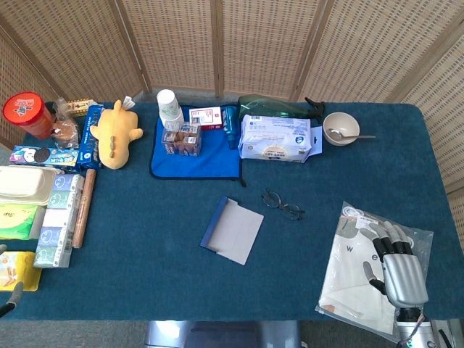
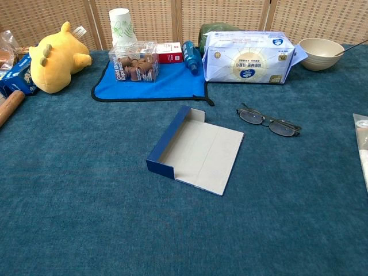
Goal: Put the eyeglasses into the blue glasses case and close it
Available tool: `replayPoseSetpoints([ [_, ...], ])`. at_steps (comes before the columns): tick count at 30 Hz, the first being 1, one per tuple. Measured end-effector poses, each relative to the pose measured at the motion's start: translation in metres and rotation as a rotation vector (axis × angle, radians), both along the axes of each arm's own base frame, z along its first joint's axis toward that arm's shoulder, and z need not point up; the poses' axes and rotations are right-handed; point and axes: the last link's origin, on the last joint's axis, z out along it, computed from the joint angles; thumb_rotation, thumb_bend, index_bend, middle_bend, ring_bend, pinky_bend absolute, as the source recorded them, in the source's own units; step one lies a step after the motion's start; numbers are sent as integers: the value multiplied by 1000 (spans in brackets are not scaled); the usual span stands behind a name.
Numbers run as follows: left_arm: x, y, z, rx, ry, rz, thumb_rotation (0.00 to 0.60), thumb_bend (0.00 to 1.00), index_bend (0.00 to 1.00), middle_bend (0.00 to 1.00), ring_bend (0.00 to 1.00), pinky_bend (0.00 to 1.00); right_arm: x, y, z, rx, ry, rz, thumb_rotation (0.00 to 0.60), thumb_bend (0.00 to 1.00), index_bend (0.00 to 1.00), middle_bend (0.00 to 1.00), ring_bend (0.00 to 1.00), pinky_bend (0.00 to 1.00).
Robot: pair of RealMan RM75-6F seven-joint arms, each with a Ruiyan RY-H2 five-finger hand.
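The eyeglasses (image 1: 283,206) (image 2: 268,121) lie dark-framed and folded on the blue cloth, a little right of the table's middle. Just left of them the blue glasses case (image 1: 232,230) (image 2: 197,149) lies unfolded flat, grey lining up, its blue edge at the left. My right hand (image 1: 395,262) rests near the front right corner over a clear plastic bag, fingers straight and apart, holding nothing. It is well right of the glasses. Of my left hand (image 1: 10,299) only a dark tip shows at the front left edge. The chest view shows neither hand.
A blue mat (image 1: 196,151) carries a box of small bottles and a paper cup (image 1: 170,107). Behind the glasses sit a wipes pack (image 1: 275,138) and a bowl with a spoon (image 1: 341,128). A yellow plush (image 1: 116,130), snack packets and a rolling pin (image 1: 83,206) crowd the left side.
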Motion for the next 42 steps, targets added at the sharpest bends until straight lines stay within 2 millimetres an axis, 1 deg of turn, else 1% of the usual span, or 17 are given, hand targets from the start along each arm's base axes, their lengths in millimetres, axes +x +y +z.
replayPoseSetpoints([
  [10, 1, 1, 2, 2, 6, -5, 600, 294, 161, 99, 0, 0, -2, 1, -1, 5, -6, -5, 600, 368, 218, 173, 75, 107],
  [16, 3, -1, 6, 15, 14, -15, 600, 294, 162, 99, 0, 0, -3, 3, 2, 3, -11, 8, 600, 370, 218, 173, 75, 107],
  [24, 3, -1, 9, 19, 25, -21, 600, 295, 162, 99, 0, 0, 4, -4, 8, 16, -3, 58, 600, 368, 217, 173, 91, 108],
  [31, 6, 5, 12, 12, 33, -36, 600, 295, 161, 99, 0, 0, 18, -23, 8, 68, -7, 123, 600, 349, 208, 175, 97, 109],
  [37, 8, 13, 10, -3, 34, -44, 600, 294, 162, 99, 0, 0, 38, -50, 1, 142, -12, 189, 600, 348, 202, 176, 97, 114],
  [42, 8, 21, 8, -18, 43, -45, 600, 295, 162, 99, 0, 0, 59, -71, -8, 225, -45, 242, 600, 373, 197, 176, 97, 114],
])
